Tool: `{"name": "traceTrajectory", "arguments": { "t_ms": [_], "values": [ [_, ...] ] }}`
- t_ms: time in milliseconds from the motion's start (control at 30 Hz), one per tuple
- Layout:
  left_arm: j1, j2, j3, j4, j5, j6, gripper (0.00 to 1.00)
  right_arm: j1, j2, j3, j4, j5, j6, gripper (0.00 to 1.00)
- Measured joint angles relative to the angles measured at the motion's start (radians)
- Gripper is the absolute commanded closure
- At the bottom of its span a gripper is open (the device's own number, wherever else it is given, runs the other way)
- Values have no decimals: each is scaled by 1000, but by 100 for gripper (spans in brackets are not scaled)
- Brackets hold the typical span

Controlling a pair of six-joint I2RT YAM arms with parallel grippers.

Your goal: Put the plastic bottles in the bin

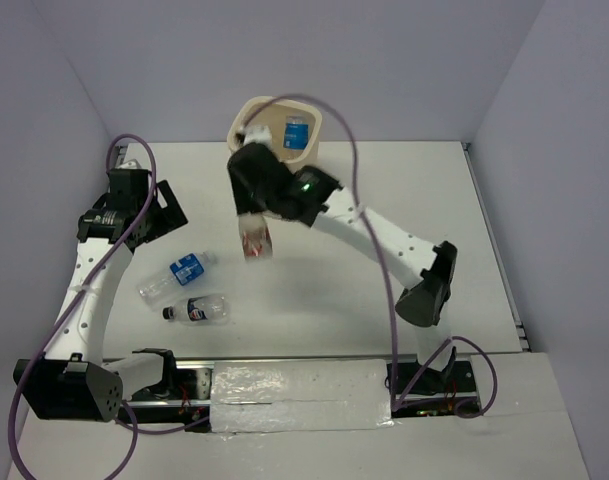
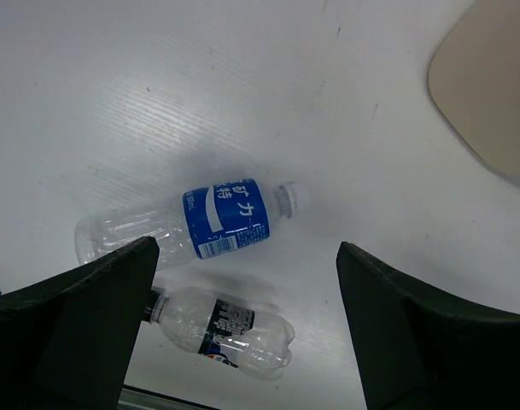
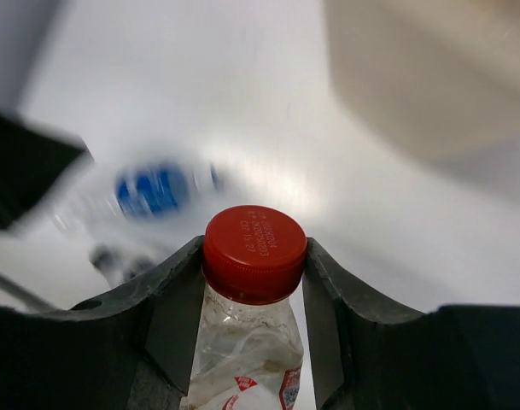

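Top external: I count one binned bottle (image 1: 297,132) in bin (image 1: 250,108); right claw (image 3: 254,256) pinching red-capped bottle (image 3: 247,342); left claw (image 2: 247,256) spread; blue-label bottle (image 1: 180,273), black-capped bottle (image 1: 200,310) lower left.

Bright, even light from overhead washes the white tabletop (image 1: 324,310) almost to glare in the top view, leaving only faint, soft-edged shadows. The left wrist view is crisp, with a pale grey shadow hugging the blue-labelled bottle (image 2: 200,224) and the black-capped bottle (image 2: 225,329). In the right wrist view only the red-capped bottle (image 3: 253,282) is sharp, while the bin (image 3: 430,77) and everything else behind it smear into blur under a white sheen.
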Motion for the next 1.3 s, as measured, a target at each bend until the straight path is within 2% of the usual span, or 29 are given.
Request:
{"name": "traceTrajectory", "arguments": {
  "t_ms": [100, 167, 333, 400, 533, 667, 733, 767, 800, 833, 900, 967, 1300],
  "values": [
    [0, 0, 0, -5, 0, 0, 1, -76, -16, 228, 32, 52, -49, 76],
    [0, 0, 0, -13, 0, 0, 1, -129, -39, 301, 79, 87, -76, 75],
    [0, -2, 0, -31, 14, -3, 1, -205, -128, 211, 348, 211, -174, 74],
    [0, -5, 0, -38, 17, -3, 1, -207, -107, 218, 441, 246, -211, 73],
    [0, -11, 0, -51, 20, -4, 1, -217, 43, 358, 586, 309, -293, 73],
    [0, -18, 0, -59, 25, -4, 1, -229, 152, 375, 702, 357, -359, 72],
    [0, -21, 0, -64, 26, -5, 1, -240, 199, 374, 730, 373, -372, 63],
    [0, -22, 0, -67, 26, -5, 1, -247, 218, 374, 733, 376, -373, 53],
    [0, -23, 0, -70, 26, -5, 1, -253, 233, 373, 732, 376, -374, 31],
    [0, -23, 0, -73, 26, -6, 1, -262, 248, 373, 732, 374, -371, 21],
    [0, -24, 0, -81, 24, -10, 1, -276, 265, 376, 717, 364, -362, 8],
    [0, -25, -4, -86, 21, -24, 0, -286, 268, 377, 692, 341, -351, 1],
    [0, 7, -63, -177, -73, -167, 1, -293, 179, 373, 646, 236, -318, 0]
  ]
}}
